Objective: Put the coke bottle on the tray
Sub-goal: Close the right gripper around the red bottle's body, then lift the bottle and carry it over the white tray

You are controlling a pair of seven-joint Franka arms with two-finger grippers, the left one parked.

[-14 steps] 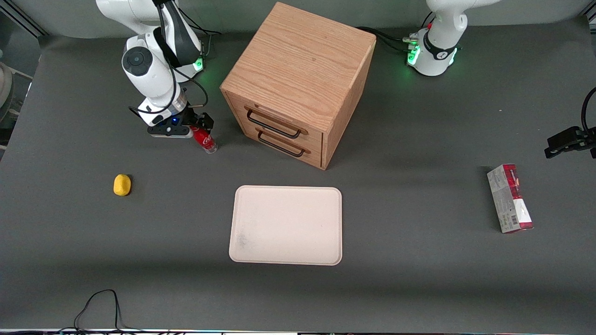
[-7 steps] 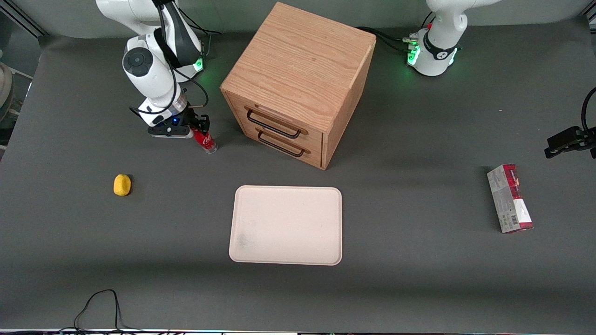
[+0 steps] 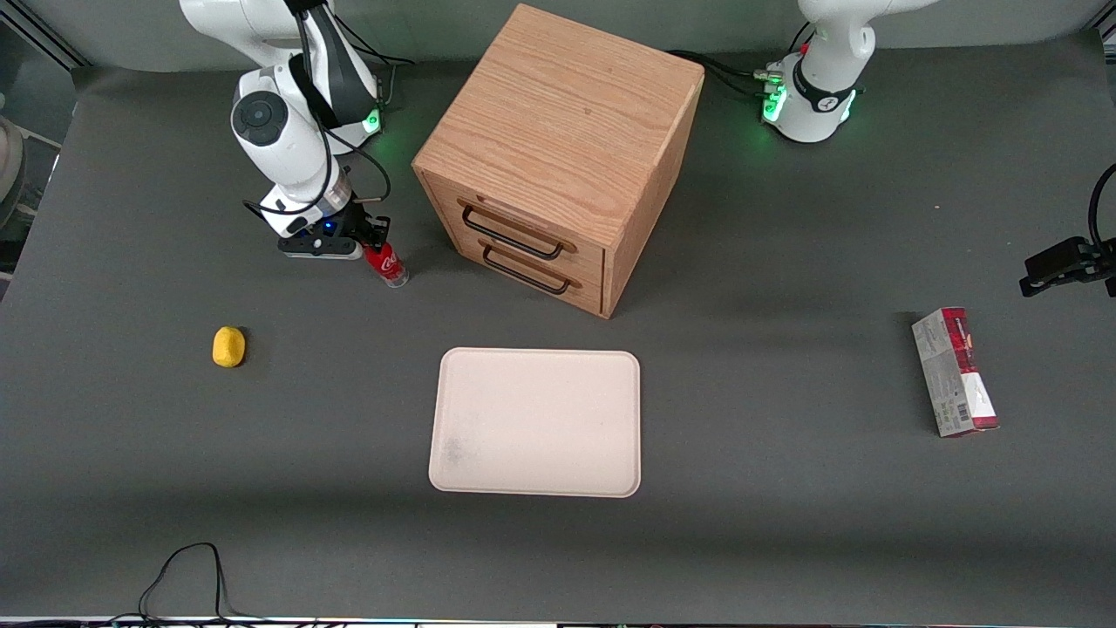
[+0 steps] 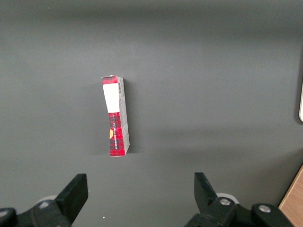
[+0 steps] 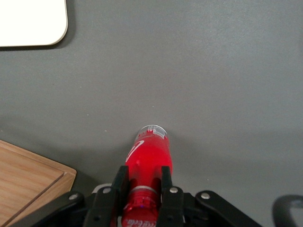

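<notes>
Right now we have the gripper (image 3: pixel 377 242) clamped on the neck of the coke bottle (image 3: pixel 387 263), fingers (image 5: pixel 165 182) pressed against both sides just under the red cap. We read that from the right wrist view, where the two black pads hug the bottle (image 5: pixel 149 158) with no gap.

Bottle stands upright in the gripper, clear base pointing down, sitting on the dark grey table (image 3: pixel 785 523).

From the gripper:
- wooden two-drawer cabinet (image 3: pixel 558 157) is just beside it, toward the parked arm's end; both drawers shut, black handles facing the front camera. Its corner (image 5: pixel 28 189) shows close by in the wrist view.
- cream-pink tray (image 3: pixel 535 422) is nearer the front camera than the gripper and offset toward the parked arm's end, well apart from the bottle. Flat on the table, nothing on it. One rounded corner (image 5: pixel 33 23) shows in the wrist view.
- small yellow lump (image 3: pixel 228 346) is nearer the front camera too, on the working arm's side, not touching anything.
- red-and-grey carton (image 3: pixel 954 372) lies far off toward the parked arm's end, on its side; also seen from the left wrist (image 4: pixel 116 116).
</notes>
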